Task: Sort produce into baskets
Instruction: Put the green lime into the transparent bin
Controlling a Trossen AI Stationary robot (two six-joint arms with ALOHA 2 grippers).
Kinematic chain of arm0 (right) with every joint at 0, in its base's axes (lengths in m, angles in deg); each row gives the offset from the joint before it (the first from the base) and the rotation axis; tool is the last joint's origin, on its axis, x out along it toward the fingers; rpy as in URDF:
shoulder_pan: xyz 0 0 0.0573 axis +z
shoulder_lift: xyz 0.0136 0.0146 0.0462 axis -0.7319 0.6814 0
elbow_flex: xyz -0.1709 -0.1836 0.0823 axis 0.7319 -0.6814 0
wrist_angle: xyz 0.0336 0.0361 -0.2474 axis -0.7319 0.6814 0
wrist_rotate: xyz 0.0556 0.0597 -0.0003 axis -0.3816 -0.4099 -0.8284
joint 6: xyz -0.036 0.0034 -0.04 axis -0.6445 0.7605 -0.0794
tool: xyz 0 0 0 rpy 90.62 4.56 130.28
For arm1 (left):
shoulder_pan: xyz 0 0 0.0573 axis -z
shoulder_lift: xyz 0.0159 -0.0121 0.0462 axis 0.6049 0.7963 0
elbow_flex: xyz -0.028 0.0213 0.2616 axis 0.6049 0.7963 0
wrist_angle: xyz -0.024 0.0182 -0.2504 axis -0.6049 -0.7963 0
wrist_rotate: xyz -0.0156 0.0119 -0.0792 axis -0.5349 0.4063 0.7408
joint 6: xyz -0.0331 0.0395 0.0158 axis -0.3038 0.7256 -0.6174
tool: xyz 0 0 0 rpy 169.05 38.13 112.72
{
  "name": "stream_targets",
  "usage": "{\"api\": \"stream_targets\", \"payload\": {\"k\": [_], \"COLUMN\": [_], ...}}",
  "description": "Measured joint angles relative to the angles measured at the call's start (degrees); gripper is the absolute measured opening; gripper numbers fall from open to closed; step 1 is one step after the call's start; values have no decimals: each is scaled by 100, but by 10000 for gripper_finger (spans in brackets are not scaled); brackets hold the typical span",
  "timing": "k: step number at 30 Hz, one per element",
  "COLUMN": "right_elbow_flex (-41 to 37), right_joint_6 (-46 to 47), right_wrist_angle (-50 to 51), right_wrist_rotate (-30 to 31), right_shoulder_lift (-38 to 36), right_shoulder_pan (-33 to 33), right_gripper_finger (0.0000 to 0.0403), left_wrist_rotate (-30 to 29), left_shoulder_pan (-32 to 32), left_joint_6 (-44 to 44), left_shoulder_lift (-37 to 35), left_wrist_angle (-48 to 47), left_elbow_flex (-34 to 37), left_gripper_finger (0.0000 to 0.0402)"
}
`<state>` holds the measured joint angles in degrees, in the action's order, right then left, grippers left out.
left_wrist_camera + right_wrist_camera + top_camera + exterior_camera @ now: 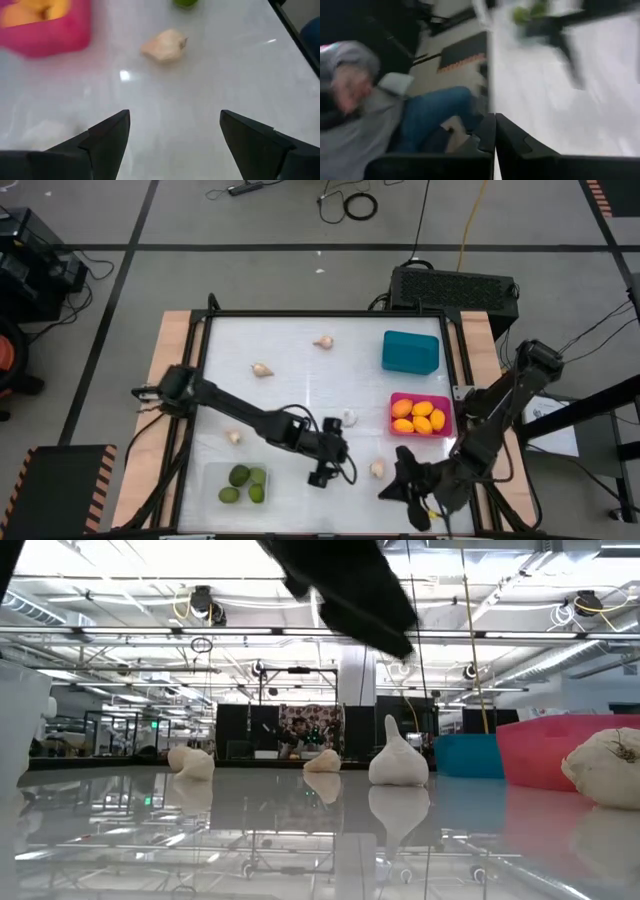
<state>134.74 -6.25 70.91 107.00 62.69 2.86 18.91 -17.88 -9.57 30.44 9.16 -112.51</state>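
Glossy white desk with a wood border, grey workshop floor all round and cables trailing off the back. 3 baskets on it: the teal one at the back right looks empty from above, the pink one just in front of it has 5 orange fruits, and the clear one at the front left holds 4 limes.

Garlic is scattered all over — 1 bulb at the back middle, 1 further left, 1 near the left edge, 1 mid-desk and 1 toward the front.

Left tool reaches in low across the middle, well to the right of the clear basket, fingers spread wide with nothing between them. Its own camera shows bare desk between the 2 fingers, a garlic bulb lying ahead of them and the pink basket off to one side.

Right tool hangs at the front right, close to the front garlic bulb but not touching it, fingers pressed together and holding nothing. Its wrist camera looks past the desk edge at a person in a grey top and blue jeans sitting off the desk.

From desk level the garlic bulbs stand in a loose row with the teal and pink baskets behind on the right.
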Motion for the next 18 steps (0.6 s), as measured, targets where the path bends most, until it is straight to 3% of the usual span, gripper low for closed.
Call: {"api": "stream_targets", "payload": {"k": [3, 7, 9, 11, 14, 18], "right_elbow_flex": [1069, 2423, 2871, 3106, 3182, 3186], "right_joint_6": [-330, 198, 440, 425, 337, 475], "right_wrist_angle": [1414, 4066, 4812, 5268, 5182, 5186], "right_wrist_rotate": [-23, -267, -425, -550, -654, -1342], "right_shoulder_lift": [314, 954, 1221, 1438, 1698, 2009], "right_shoulder_pan": [105, 168, 162, 158, 158, 158], "right_gripper_finger": [0, 0, 0, 0, 0, 1], "left_wrist_rotate": [-241, -373, -538, -862, -1491, -2040], "left_shoulder_pan": [36, 123, 205, 342, 578, 844], "left_joint_6": [-208, -614, -910, -1215, -1646, -2223], "left_shoulder_lift": [-572, -1416, -1872, -2317, -2914, -3582], "left_wrist_angle": [-987, -2295, -2902, -3411, -4058, -4578], "left_elbow_flex": [-103, -134, -134, -93, 53, 310], "left_gripper_finger": [312, 312, 312, 312, 312, 312]}}
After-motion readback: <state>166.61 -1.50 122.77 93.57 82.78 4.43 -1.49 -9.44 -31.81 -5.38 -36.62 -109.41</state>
